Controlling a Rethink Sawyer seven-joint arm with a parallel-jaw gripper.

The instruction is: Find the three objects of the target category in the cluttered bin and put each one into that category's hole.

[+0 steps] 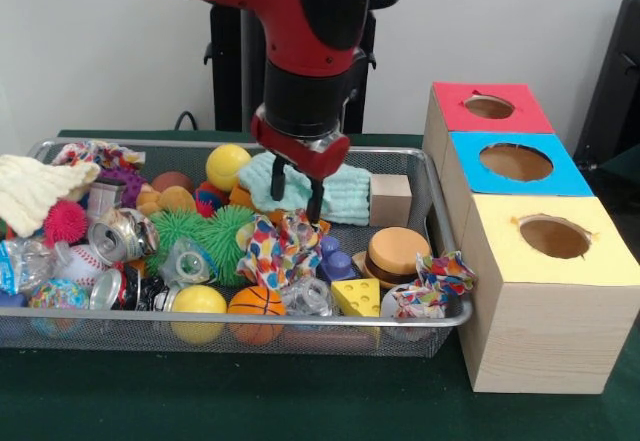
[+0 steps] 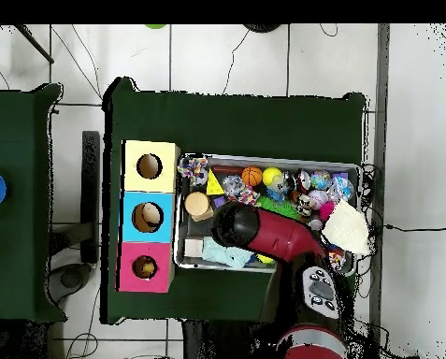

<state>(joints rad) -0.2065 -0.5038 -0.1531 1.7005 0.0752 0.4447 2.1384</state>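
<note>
Wire bin (image 1: pixel 440 261) crammed with toys; tool (image 1: pixel 296 189) spread above.

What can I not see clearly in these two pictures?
- Overhead view: the arm covers the middle of the bin, so the gripper and the things under it are hidden.
- Front view: the insides of the red box, blue box and yellow box are only partly in view; what they hold cannot be told.
- Front view: things low in the bin are buried under other toys.
- Front view: the gripper hangs over the colourful cloth; contact cannot be told.
</note>
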